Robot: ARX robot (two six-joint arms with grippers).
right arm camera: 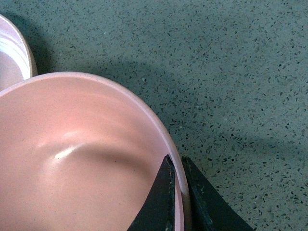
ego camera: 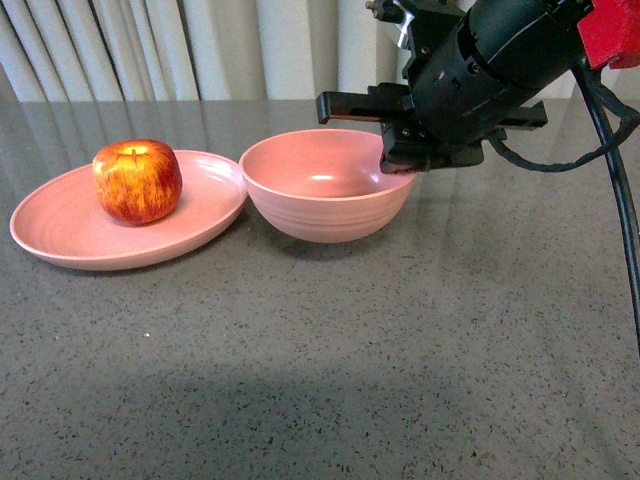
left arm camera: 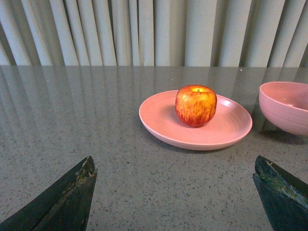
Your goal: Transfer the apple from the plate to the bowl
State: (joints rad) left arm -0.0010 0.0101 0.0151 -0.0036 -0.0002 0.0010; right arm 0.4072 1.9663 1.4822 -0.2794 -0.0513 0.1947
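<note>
The red, yellow-streaked apple (ego camera: 137, 180) (left arm camera: 196, 105) rests on the shallow pink plate (ego camera: 70, 235) (left arm camera: 159, 115) at the table's left. Just right of the plate, and touching or nearly touching its rim, the deeper pink bowl (ego camera: 325, 185) (left arm camera: 284, 106) (right arm camera: 72, 163) is held just off the table, empty inside. My right gripper (ego camera: 402, 165) (right arm camera: 177, 161) is shut on the bowl's right rim, one finger inside the wall and one outside. My left gripper (left arm camera: 175, 166) is open, its dark fingertips (left arm camera: 79, 185) wide apart over bare table, well short of the plate and holding nothing.
The grey speckled tabletop (ego camera: 330, 350) runs to pale curtains (ego camera: 180, 45) at the back. A black cable (ego camera: 615, 180) hangs from the right arm along the right side. An edge of the plate (right arm camera: 17, 53) shows in the right wrist view.
</note>
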